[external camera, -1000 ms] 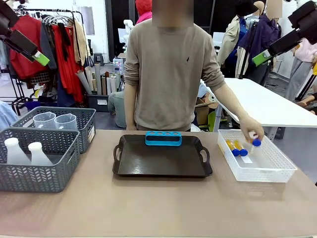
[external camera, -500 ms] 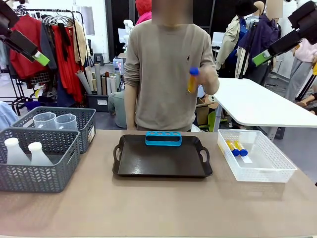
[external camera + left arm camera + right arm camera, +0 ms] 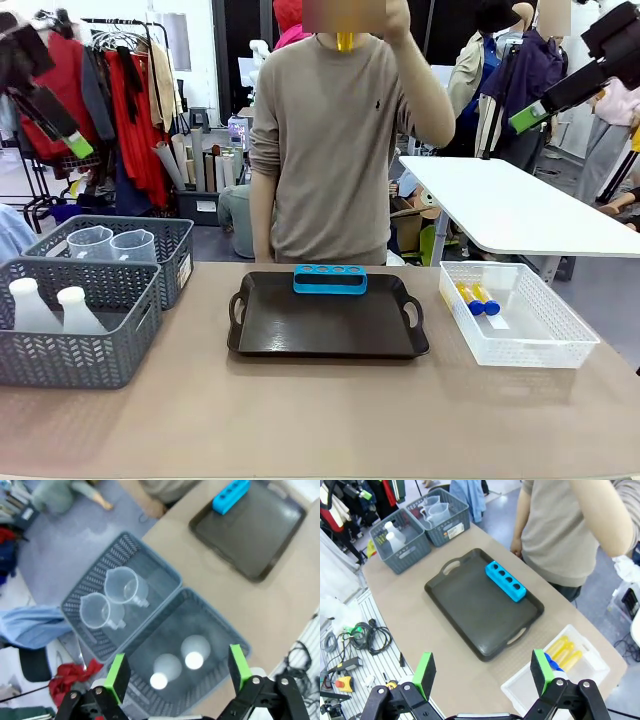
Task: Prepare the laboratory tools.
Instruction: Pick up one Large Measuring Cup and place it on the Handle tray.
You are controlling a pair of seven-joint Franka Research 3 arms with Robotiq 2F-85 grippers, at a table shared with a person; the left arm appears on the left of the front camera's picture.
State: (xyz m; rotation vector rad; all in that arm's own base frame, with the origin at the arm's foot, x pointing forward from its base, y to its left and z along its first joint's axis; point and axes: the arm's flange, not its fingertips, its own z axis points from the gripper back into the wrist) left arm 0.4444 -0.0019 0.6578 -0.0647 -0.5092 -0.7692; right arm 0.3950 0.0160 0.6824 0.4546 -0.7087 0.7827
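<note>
A person across the table holds a small amber tube (image 3: 345,40) up at head height. Two more blue-capped tubes (image 3: 476,297) (image 3: 563,652) lie in a white basket. The low blue rack (image 3: 330,278) (image 3: 506,581) (image 3: 230,495) sits at the far edge of the dark tray (image 3: 328,335). Two clear beakers (image 3: 110,243) (image 3: 125,586) and two white flasks (image 3: 50,306) (image 3: 195,652) stand in grey baskets. My left gripper (image 3: 178,672) (image 3: 70,138) hangs open high above those baskets. My right gripper (image 3: 484,672) (image 3: 535,112) is open, high over the table's right side.
The grey mesh baskets (image 3: 70,360) (image 3: 400,542) take up the table's left end, and the white basket (image 3: 560,335) (image 3: 520,687) stands at its right. Bare tabletop lies in front of the tray. A clothes rack stands behind at the left, a white table at the right.
The person's hand has lifted one tube out of the white basket, past chest height, up to head height. My left gripper has shifted a little lower in the front view.
</note>
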